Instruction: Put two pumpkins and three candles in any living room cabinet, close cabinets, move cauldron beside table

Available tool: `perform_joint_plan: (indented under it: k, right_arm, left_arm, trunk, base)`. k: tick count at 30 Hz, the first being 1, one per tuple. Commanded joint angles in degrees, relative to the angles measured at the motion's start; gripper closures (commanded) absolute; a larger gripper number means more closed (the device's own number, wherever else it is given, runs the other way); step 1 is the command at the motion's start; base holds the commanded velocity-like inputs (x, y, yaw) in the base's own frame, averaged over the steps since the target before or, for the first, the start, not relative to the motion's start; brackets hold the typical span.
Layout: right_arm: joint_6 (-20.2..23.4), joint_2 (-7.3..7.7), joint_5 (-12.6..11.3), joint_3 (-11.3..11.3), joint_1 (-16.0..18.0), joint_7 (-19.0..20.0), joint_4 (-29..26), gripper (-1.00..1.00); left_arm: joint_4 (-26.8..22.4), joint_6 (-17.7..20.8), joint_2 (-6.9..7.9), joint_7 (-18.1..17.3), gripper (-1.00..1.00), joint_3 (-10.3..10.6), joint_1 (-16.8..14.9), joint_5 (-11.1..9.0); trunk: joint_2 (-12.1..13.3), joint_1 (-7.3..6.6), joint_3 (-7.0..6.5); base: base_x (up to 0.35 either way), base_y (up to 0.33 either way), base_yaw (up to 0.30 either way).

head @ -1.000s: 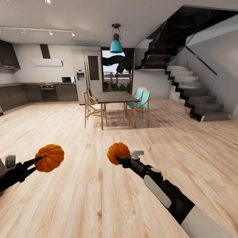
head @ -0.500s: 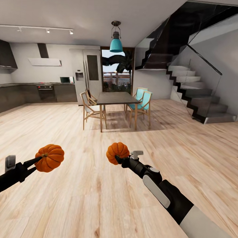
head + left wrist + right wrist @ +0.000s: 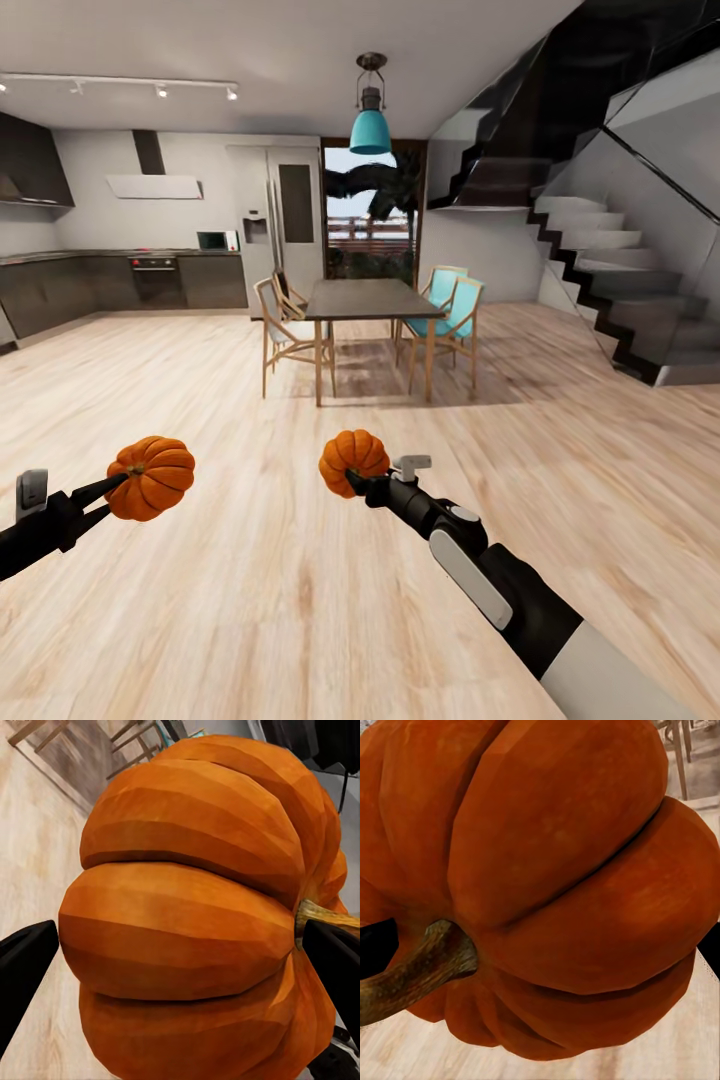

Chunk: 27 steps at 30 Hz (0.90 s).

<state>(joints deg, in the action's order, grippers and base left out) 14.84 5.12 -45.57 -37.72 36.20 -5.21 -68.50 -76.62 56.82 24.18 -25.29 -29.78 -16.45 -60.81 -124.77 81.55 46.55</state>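
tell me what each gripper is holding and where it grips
Each holds a pumpkin. Left gripper clamps one pumpkin between its stem end and base; right gripper clamps the other pumpkin between its stem end and base.

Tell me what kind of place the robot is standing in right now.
Most likely an open-plan home: a kitchen run with oven and hood along the far wall, a dark dining table with chairs on pale wood flooring, and a glass-sided staircase. Each hand carries a pumpkin.

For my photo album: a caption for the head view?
Each end effector carries a pumpkin over the wooden floor.
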Motion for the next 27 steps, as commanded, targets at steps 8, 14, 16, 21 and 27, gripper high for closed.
perform_joint_plan:
  k: [8,14,16,21,27]
  right_arm:
    - [-2.0,0.03,-0.7,-0.2,0.0,-0.5,-0.1,1.00]
    - [-1.9,0.00,-0.7,-0.2,0.0,-0.5,-0.1,1.00]
    - [-1.9,-0.01,-0.7,-0.2,0.1,-0.5,-0.1,1.00]
    - [-1.8,-0.02,-0.4,-0.2,0.1,-0.6,-0.1,1.00]
    - [-1.7,-0.11,-0.4,-0.3,0.1,-0.6,-0.1,1.00]
  left_arm:
    - [0.0,0.4,-0.06,-0.2,1.00,-0.1,-0.1,-0.6]
    - [0.0,0.4,-0.18,-0.3,1.00,0.0,-0.1,-0.6]
    - [0.0,0.4,-0.14,-0.3,1.00,-0.1,-0.1,-0.6]
    - [0.0,0.4,-0.10,-0.3,1.00,-0.1,-0.1,-0.6]
    - [0.0,0.4,-0.10,-0.2,1.00,-0.1,-0.1,-0.6]
  trunk:
    - [0.0,0.02,0.06]
    - [0.0,0.02,0.06]
    - [0.0,0.02,0.06]
    - [0.0,0.02,0.06]
    - [0.0,0.02,0.06]
  base:
    - [0.337,0.000,0.001]
    - [0.337,0.000,0.173]
    - [0.337,0.000,0.256]
    - [0.337,0.000,0.267]
    - [0.337,0.000,0.269]
